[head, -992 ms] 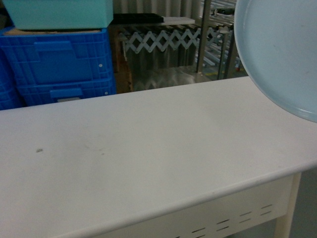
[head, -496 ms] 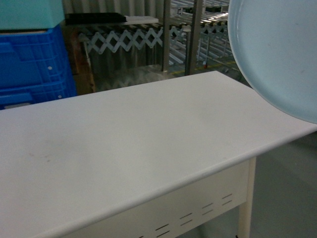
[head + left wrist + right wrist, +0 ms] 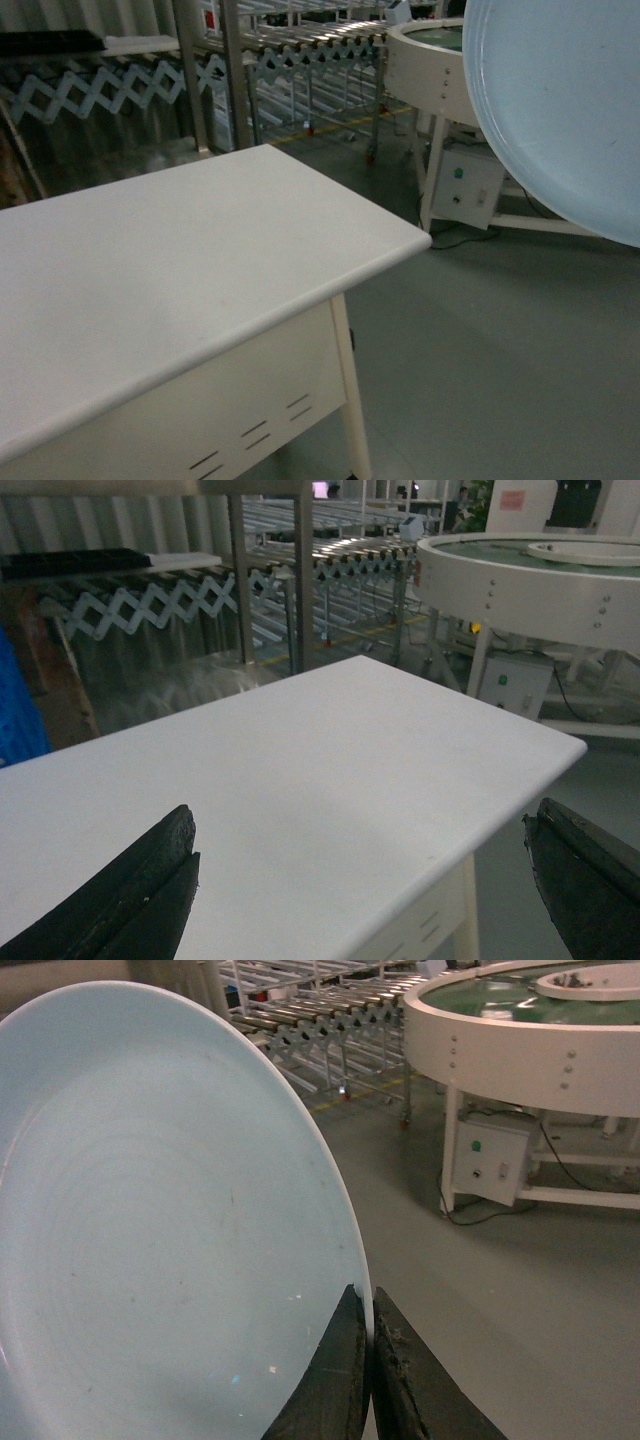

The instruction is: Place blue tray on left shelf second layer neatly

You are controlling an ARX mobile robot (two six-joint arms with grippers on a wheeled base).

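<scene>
Smooth glossy plastic blue tray (image 3: 150, 1240), matt white table (image 3: 150, 270), metal racks (image 3: 300, 60)

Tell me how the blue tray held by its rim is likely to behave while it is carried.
The blue tray looks rigid: pinched at one rim spot by the right end effector, it holds its round shape without sagging. Probably light for its size, being shallow and thin-rimmed. The glossy surface and narrow edge grip suggest it could slip or pivot if swung.

White table (image 3: 180, 250), round conveyor (image 3: 425, 65), perhaps roller racks (image 3: 300, 45)
</scene>
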